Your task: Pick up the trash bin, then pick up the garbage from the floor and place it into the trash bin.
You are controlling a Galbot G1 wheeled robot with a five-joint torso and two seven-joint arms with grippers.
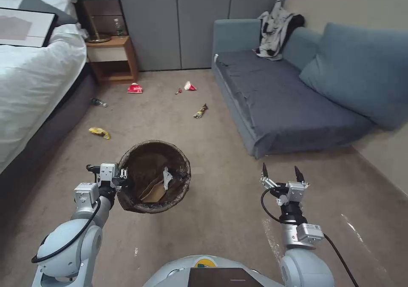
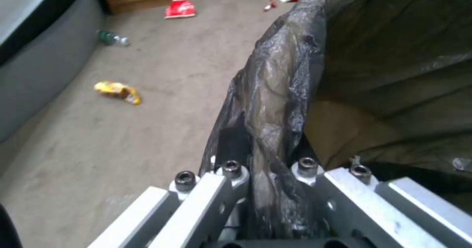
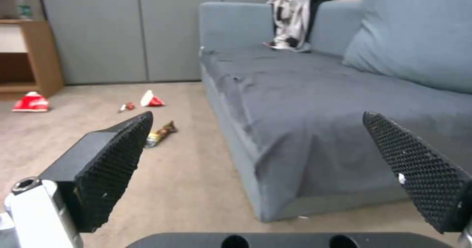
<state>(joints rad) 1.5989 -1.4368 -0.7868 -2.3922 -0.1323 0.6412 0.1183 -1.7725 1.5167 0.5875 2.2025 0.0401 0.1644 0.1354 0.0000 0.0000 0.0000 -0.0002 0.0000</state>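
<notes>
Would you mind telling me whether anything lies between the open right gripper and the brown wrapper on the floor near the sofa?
Nothing visible does. The right gripper hangs open above bare carpet, and the wrapper lies ahead of it beside the sofa, with open floor between them.

Open carpet (image 1: 170, 108) ahead, bed (image 1: 38, 78) left, sofa (image 1: 293, 95) right

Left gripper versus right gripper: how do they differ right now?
The left gripper is shut on the bag-lined rim of the small round trash bin with a crinkled dark bag, holding it above the tan carpet floor; the right gripper is open and holds nothing. The left sits beside the bin; the right is nearer the blue-grey sofa. Both are raised off the floor, pointing forward.
</notes>
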